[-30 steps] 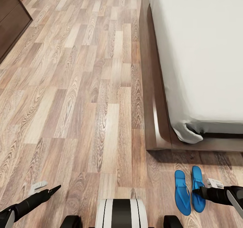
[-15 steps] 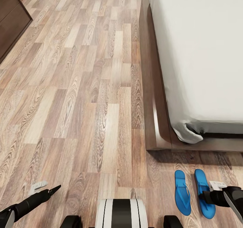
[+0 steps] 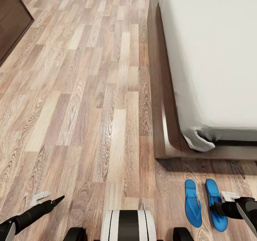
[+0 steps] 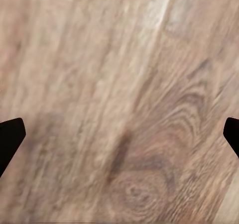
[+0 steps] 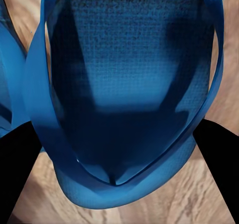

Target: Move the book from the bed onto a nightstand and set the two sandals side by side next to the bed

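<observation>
Head view: two sandals [image 3: 203, 204] lie side by side on the floor [image 3: 89, 102] near the bed [image 3: 167, 127] corner; right pincer [image 3: 216, 209] over the right one. Left wrist: left pincer [image 4: 119, 134] spread above floor. Right wrist: fingers [image 5: 17, 174] spread astride the sandal

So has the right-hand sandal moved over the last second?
Yes. The right sandal slid right, away from the left sandal, which stayed below the bed corner.

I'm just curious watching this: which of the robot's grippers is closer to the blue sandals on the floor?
The right. The right gripper is over the outer sandal, beside the other sandal. The left gripper hangs over bare floor, far across from both.
</observation>
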You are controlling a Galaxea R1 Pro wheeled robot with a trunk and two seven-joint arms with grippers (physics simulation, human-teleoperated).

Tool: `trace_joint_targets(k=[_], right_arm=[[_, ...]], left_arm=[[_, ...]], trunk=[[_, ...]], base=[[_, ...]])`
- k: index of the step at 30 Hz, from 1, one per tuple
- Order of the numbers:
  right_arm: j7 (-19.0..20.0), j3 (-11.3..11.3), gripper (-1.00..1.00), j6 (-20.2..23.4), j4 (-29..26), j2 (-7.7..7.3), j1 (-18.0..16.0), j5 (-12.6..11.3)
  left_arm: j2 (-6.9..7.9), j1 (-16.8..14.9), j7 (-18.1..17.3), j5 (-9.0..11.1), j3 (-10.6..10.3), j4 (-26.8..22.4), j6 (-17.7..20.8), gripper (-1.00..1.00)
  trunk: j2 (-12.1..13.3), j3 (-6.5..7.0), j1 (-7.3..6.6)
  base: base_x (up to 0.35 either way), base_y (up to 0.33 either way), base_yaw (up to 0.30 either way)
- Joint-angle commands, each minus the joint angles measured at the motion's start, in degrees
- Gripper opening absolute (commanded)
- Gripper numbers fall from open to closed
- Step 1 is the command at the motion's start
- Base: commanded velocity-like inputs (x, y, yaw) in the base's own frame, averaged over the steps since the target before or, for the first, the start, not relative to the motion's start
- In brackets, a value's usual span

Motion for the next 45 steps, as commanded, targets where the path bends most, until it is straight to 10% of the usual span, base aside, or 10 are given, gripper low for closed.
trace_joint_targets(k=[1, 45], right_arm=[[-0.01, -0.1, -1.0, 0.36, -0.02, 0.0, -0.01, -0.43], [0.41, -0.26, -1.0, -7.94, 0.08, -0.01, 0.03, -0.73]], left_arm=[[-0.06, -0.06, -0.46, -0.49, 0.41, -0.08, 0.48, 1.0], [-0.06, -0.06, -0.46, -0.49, 0.39, -0.08, 0.48, 1.0]], trunk=[[-0.03, -0.26, 0.01], [-0.08, -1.15, 0.12]], base=[[0.0, 0.0, 0.0], [0.0, 0.0, 0.0]])
